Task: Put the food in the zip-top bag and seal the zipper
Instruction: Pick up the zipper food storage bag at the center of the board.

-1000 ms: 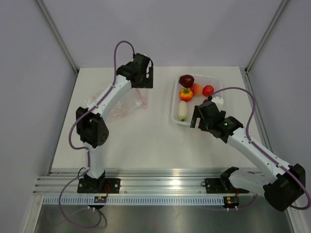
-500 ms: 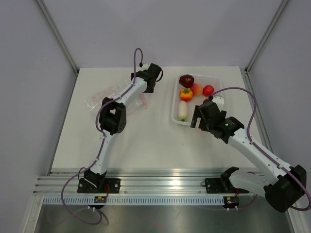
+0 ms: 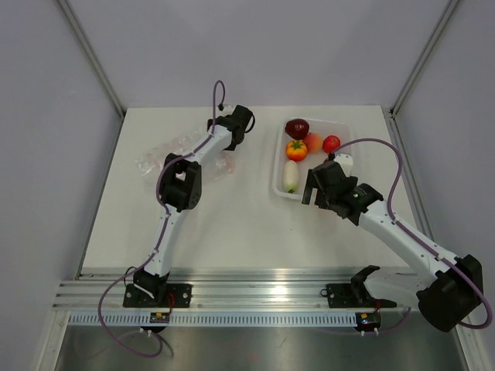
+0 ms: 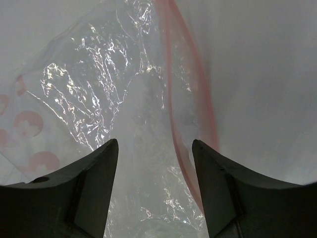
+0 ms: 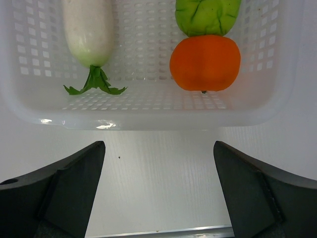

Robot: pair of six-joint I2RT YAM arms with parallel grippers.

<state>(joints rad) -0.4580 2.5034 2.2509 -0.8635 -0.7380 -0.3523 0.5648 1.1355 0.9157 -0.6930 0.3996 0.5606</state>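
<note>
The white table [image 3: 247, 224] is smooth and matte. Near the bases, the right gripper [image 5: 158, 153] hangs wide open and empty, just short of the rigid perforated clear tray [image 5: 148, 111]. In the tray lie a smooth white radish [image 5: 88, 29] and a round orange fruit [image 5: 205, 62] touching a wrinkled green vegetable [image 5: 208, 15]. Farther off, the left gripper [image 4: 154, 148], parted and empty, points at the crinkly clear zip-top bag [image 4: 99, 89]. Its pinkish-red zipper [image 4: 190, 99] runs beside the right-hand finger.

The crinkly, see-through zip-top bag [image 3: 158, 154] lies flat at ten o'clock with its pinkish-red zipper [image 4: 190, 114] along one edge, while the food [image 3: 295, 150] (purple, peach, red, orange, white) sits in the tray [image 3: 340, 130] at two o'clock.
</note>
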